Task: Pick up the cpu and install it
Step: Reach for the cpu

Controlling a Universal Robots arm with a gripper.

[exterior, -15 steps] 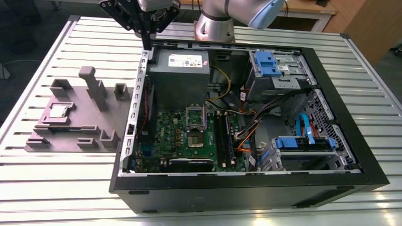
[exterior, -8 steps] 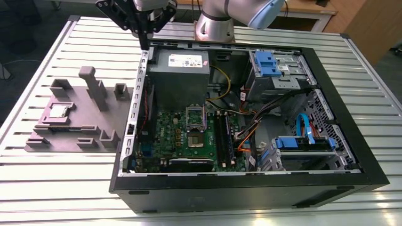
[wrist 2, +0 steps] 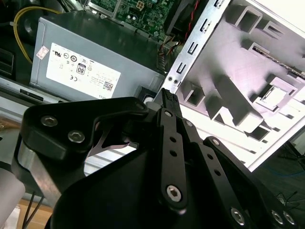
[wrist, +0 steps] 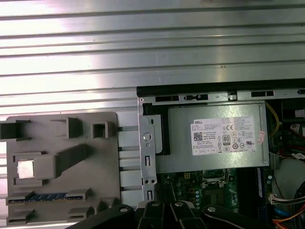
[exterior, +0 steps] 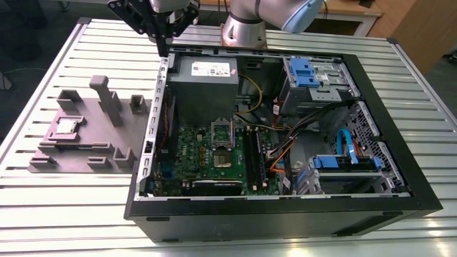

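Note:
The cpu (exterior: 68,126) is a small silver square lying in a recess of the grey-mauve tray (exterior: 93,155), on the exterior view's left beside the open computer case. It also shows as the cpu (wrist: 25,169) in the first wrist view and the cpu (wrist 2: 272,94) in the second wrist view. My gripper (exterior: 164,52) hangs above the case's far corner by the power supply, well beyond the tray. Its black fingers (wrist 2: 164,125) meet at the tips, shut and holding nothing. On the motherboard, the socket (exterior: 222,140) stands with its metal frame raised.
The black case (exterior: 286,219) lies open on a slatted metal table (exterior: 71,214). Inside are the grey power supply (exterior: 203,80), blue drive bays (exterior: 309,72), loose cables (exterior: 286,155) and a graphics card (exterior: 214,186). Upright blocks (exterior: 107,99) rise from the tray.

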